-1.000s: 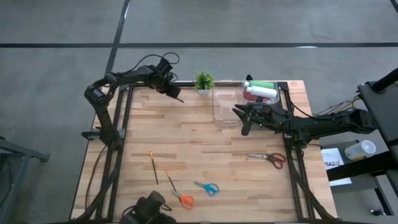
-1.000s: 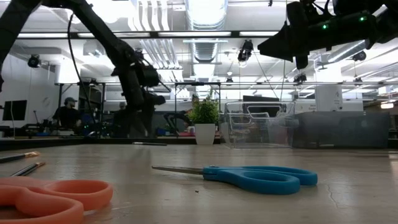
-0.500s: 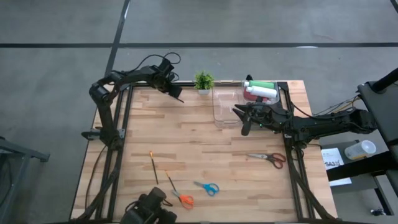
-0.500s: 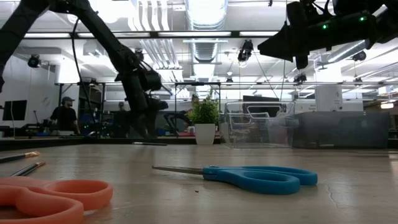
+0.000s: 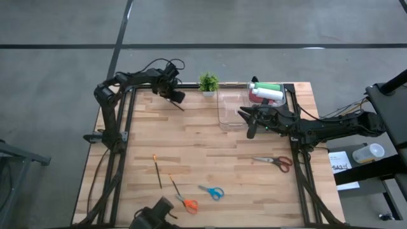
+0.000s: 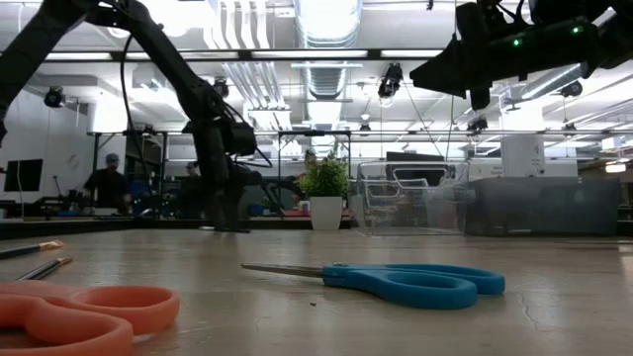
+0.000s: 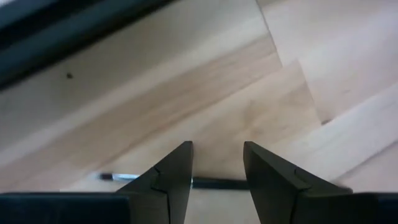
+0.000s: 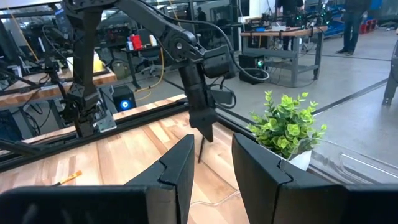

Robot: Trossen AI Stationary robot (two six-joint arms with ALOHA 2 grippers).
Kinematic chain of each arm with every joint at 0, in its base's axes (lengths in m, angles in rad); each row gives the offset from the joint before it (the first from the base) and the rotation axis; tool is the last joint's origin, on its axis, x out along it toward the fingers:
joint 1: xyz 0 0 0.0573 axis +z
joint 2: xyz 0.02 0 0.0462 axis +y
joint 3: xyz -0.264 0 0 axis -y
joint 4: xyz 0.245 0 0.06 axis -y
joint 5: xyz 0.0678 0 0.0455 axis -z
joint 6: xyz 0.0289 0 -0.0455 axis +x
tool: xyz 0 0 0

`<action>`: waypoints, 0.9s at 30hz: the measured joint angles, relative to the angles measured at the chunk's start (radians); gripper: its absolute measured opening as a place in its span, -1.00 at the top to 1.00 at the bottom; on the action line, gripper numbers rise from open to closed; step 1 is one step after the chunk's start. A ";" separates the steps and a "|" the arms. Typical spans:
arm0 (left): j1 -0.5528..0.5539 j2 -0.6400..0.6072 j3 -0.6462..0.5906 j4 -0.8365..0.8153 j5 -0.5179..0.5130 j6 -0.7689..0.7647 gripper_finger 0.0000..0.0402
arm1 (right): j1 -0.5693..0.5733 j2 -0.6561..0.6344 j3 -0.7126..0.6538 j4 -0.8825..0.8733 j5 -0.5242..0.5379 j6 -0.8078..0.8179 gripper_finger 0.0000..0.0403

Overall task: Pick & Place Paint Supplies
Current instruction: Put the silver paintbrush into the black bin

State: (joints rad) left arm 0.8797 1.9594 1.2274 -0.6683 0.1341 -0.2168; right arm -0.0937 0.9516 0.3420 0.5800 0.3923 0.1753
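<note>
A thin dark brush lies flat on the wood at the table's far left. My left gripper points down over it, open, fingertips low above the table; the brush runs from one finger to the other, and I cannot tell whether they touch it. Green, white and pink-red bottles lie in a container at the far right. Two more brushes lie near the front left. My right gripper hovers level beside a clear bin, open, with nothing between its fingers.
A small potted plant stands at the far edge between the two arms. Orange scissors and blue scissors lie near the front edge. Red-handled scissors lie at the right. People stand in the room beyond the table.
My left gripper has sunk toward the table over the dark brush and tipped a little steeper, its fingers staying apart. The brush has shifted a little on the wood.
</note>
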 joint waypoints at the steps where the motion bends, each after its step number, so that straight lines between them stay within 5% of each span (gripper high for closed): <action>1: -0.011 0.000 0.000 -0.011 -0.004 -0.003 0.23 | 0.000 0.000 0.000 0.000 0.000 0.000 0.47; 8: -0.114 -0.019 -0.035 -0.060 -0.033 -0.061 0.23 | 0.000 0.000 0.000 0.000 0.000 0.000 0.47; 27: -0.541 -0.116 -0.161 -0.076 -0.094 -0.544 0.23 | 0.000 0.000 0.000 0.000 0.000 0.000 0.47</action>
State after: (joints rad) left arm 0.3385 1.8435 1.0664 -0.7442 0.0399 -0.7612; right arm -0.0937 0.9516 0.3420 0.5801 0.3924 0.1753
